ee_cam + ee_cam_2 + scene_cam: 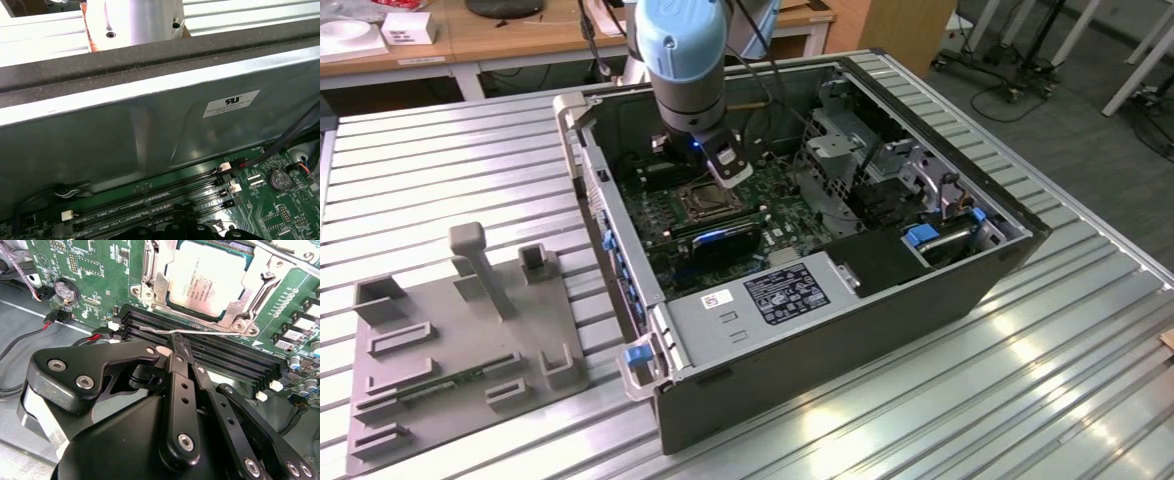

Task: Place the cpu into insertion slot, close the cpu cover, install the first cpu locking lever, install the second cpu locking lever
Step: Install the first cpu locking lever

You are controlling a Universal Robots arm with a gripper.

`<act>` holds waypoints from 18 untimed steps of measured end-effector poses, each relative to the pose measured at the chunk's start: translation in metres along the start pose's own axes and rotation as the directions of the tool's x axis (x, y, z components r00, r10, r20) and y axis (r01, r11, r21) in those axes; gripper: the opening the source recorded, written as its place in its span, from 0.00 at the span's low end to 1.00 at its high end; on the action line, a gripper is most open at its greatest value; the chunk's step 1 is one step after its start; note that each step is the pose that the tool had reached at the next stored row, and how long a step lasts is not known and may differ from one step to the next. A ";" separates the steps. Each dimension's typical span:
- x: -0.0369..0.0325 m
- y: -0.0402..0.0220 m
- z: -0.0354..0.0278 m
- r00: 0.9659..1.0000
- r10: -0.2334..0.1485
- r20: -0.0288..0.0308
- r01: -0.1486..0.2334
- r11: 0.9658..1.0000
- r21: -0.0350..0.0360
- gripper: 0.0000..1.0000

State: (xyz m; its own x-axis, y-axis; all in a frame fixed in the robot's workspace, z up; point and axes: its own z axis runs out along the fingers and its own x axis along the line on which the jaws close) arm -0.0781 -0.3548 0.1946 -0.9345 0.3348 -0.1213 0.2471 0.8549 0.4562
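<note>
In the second wrist view the cpu [210, 277] lies flat in the insertion slot [245, 322]. The silver cpu cover [162, 285] is folded down around it. A thin wire cpu locking lever [215, 332] runs along the slot's edge beside the memory slots. My gripper [175, 342] is shut, and its black tips touch this lever's free end. I cannot tell whether the wire is pinched between them. In the exterior view the gripper [727, 172] hangs inside the open computer case, just above the insertion slot [707, 203].
Long black memory slots [225, 357] lie right under the fingers on the green motherboard [90, 270]. A coin battery [277, 180] and cables sit near the case wall [150, 125]. Drive cages [881, 170] crowd the case's far side. A grey fixture plate [454, 340] lies on the table beside the case.
</note>
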 end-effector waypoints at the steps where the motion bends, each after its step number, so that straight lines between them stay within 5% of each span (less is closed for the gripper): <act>1: 0.0008 -0.0003 0.0000 1.000 0.000 0.001 0.000 1.000 0.000 0.11; 12: 0.0139 -0.0037 -0.0036 1.000 -0.010 0.023 0.011 1.000 -0.009 0.11; 18: 0.0147 -0.0024 -0.0071 1.000 -0.008 0.022 0.008 1.000 -0.017 0.11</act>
State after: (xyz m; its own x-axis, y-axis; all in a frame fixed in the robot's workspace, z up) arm -0.0942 -0.3548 0.1980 -0.9305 0.3368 -0.1443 0.2349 0.8506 0.4705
